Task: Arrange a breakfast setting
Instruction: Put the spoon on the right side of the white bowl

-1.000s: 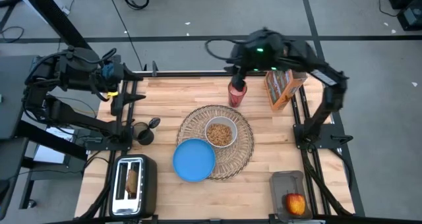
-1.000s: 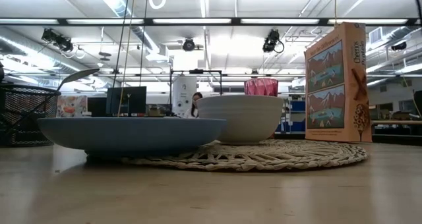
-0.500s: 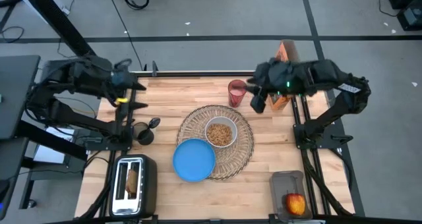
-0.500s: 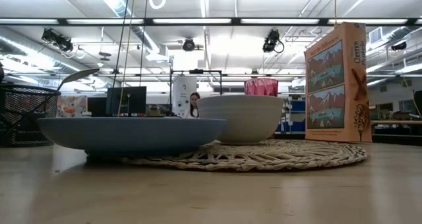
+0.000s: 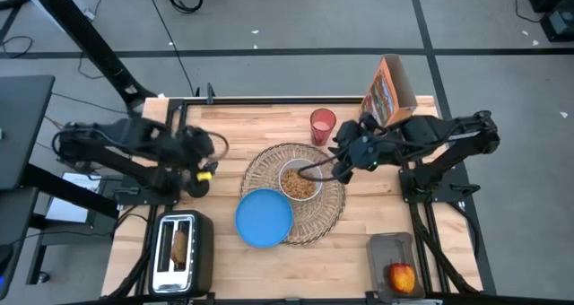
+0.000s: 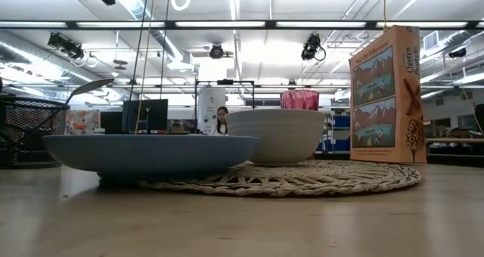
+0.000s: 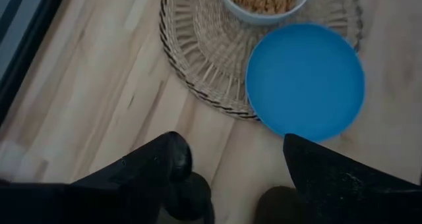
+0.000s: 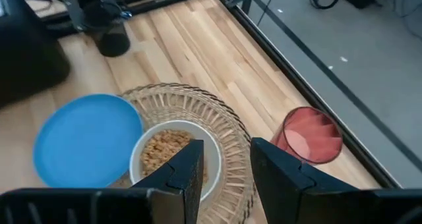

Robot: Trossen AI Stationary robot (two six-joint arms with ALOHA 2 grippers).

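Observation:
The white bowl (image 5: 299, 181) with cereal rests on the round wicker placemat (image 5: 330, 202). The blue plate (image 5: 264, 218) lies half on the mat's near left edge. The pink cup (image 5: 322, 123) and the orange cereal box (image 5: 387, 91) stand behind the mat. The metal spoon (image 6: 89, 85) sticks out of a dark mesh holder (image 5: 191, 183). The toast (image 5: 180, 247) sits in the toaster. The apple (image 5: 402, 276) lies at the near right. My left gripper (image 7: 231, 161) is open above the holder. My right gripper (image 8: 227, 158) is open above the bowl's far right side.
A black toaster (image 5: 163, 251) stands at the near left corner. A grey tray (image 5: 392, 249) holds the apple at the near right corner. Bare wood lies between the mat and the right edge and along the near edge.
My right gripper has gone from beside the pink cup toward the near edge, and now hangs over the bowl; the cup stays in place. My left gripper has gone from the far left corner toward the near edge and the right, to above the mesh holder.

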